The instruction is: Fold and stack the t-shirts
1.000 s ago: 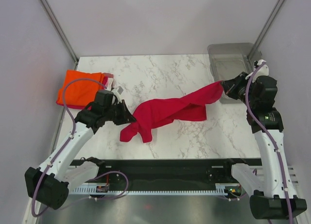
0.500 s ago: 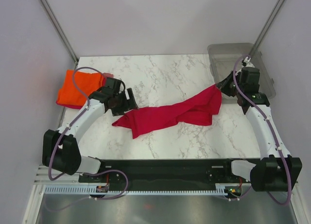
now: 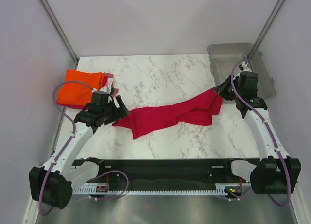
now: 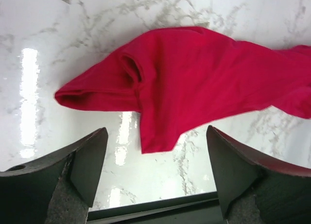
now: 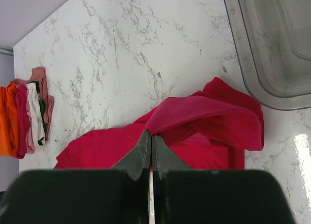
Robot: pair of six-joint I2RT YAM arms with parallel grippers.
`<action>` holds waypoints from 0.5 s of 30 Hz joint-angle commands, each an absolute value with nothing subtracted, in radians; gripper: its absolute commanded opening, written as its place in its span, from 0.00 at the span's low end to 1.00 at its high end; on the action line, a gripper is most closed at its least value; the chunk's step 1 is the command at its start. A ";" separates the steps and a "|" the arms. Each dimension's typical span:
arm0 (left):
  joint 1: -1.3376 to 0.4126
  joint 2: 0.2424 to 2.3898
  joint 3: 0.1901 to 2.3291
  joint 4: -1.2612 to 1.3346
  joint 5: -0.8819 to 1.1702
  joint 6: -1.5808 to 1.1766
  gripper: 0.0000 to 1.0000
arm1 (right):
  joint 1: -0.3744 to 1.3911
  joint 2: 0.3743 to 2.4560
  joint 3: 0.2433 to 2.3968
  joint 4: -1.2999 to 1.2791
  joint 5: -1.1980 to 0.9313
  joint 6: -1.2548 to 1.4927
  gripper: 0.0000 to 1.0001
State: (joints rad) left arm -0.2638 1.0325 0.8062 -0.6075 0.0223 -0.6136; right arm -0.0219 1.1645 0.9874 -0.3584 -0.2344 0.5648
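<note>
A crimson red t-shirt lies stretched in a crumpled band across the marble table, its left end and a sleeve flat on the surface. My right gripper is shut on a fold at the shirt's right end and holds it slightly raised; the closed fingertips pinch the cloth. My left gripper stands open just left of the shirt's left end, nothing between its fingers. A bright orange t-shirt tops the folded stack at the back left, with pink, white and dark red edges showing.
A clear grey plastic bin stands at the back right corner, just behind my right gripper; its rim is close to the raised shirt end. A black rail runs along the table's near edge.
My left gripper opened and let go of the shirt's left end, which now lies on the table. The right gripper moved down, still holding the shirt's right end.
</note>
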 commanded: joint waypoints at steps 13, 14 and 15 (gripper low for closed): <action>-0.624 0.992 0.733 -0.538 0.134 -0.773 0.78 | -0.023 1.157 0.917 -0.270 -0.275 0.558 0.00; -0.644 1.003 0.735 -0.540 0.115 -0.778 0.76 | -0.021 1.157 0.914 -0.267 -0.276 0.558 0.00; -0.661 1.015 0.738 -0.538 0.104 -0.779 0.75 | -0.023 1.160 0.913 -0.264 -0.279 0.558 0.00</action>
State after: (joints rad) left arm -0.6121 0.9863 0.7372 -0.5659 0.1539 -0.7189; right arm -0.0219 1.1603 0.9192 -0.3218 -0.2581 0.5621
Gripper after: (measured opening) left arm 0.764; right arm 0.011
